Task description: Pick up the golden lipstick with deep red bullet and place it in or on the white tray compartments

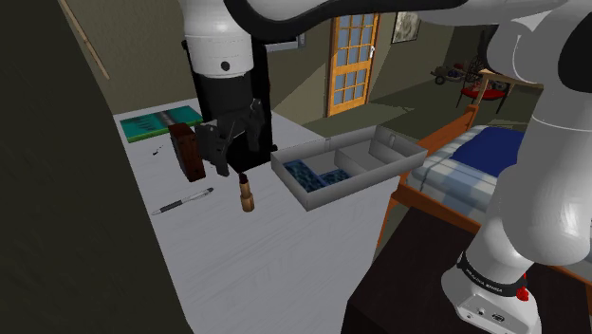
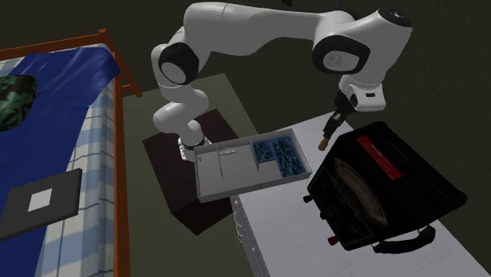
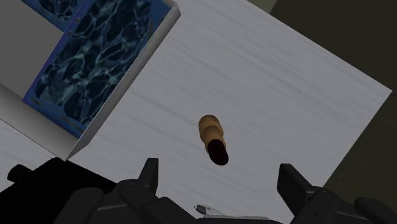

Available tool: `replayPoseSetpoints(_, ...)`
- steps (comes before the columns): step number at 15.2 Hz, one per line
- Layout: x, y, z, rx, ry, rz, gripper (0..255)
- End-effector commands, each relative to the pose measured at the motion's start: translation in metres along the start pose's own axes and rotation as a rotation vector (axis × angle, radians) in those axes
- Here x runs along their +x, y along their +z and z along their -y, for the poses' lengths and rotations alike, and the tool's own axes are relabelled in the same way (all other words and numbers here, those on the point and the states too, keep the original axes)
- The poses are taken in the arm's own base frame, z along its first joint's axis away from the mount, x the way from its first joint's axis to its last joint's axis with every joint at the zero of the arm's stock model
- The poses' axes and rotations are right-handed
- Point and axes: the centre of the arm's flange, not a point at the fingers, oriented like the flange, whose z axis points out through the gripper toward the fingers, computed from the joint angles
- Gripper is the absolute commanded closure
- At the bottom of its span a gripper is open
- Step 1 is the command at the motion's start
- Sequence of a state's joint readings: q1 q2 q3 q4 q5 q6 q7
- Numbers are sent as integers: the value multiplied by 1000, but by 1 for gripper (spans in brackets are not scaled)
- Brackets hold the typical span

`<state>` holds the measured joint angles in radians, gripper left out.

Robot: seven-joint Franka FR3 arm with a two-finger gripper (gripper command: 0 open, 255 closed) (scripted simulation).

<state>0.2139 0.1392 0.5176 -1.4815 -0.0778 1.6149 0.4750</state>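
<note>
The step in hand is the approach for the pick: the end effector [image 3: 218,167] hangs released above the table [image 3: 286,95], its two black fingers [image 3: 151,172] spread wide and touching nothing. The golden lipstick [image 3: 213,139] stands upright on the table directly under the end effector, in line with the gap between the fingers but clear of both. It is not yet held. It is a small, rounded cylinder with a smooth, tan-gold case that steps in at the waist, capped by a dark red bullet pointing up toward the end effector. The table is white with faint, streaky grain, flat and bare around the lipstick. The tray [image 3: 121,95] sits off to one side of the end effector, near but apart from the lipstick: a shallow box with thin, pale walls, split by dividers into compartments, one of which shows a mottled blue pattern. The next move probably calls for a straight descent until the fingers straddle the case below the bullet, then a gentle close. The shape is narrow and slick, so an off-centre squeeze could tip or roll it.
</note>
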Motion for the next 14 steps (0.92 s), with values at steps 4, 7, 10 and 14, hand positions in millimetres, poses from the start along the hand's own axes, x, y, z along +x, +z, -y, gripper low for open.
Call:
replayPoseSetpoints(4,1,26,2,0,-1,1,0)
replayPoseSetpoints(7,1,35,2,0,-1,1,0)
replayPoseSetpoints(10,1,35,2,0,-1,1,0)
replayPoseSetpoints(14,1,35,2,0,-1,1,255)
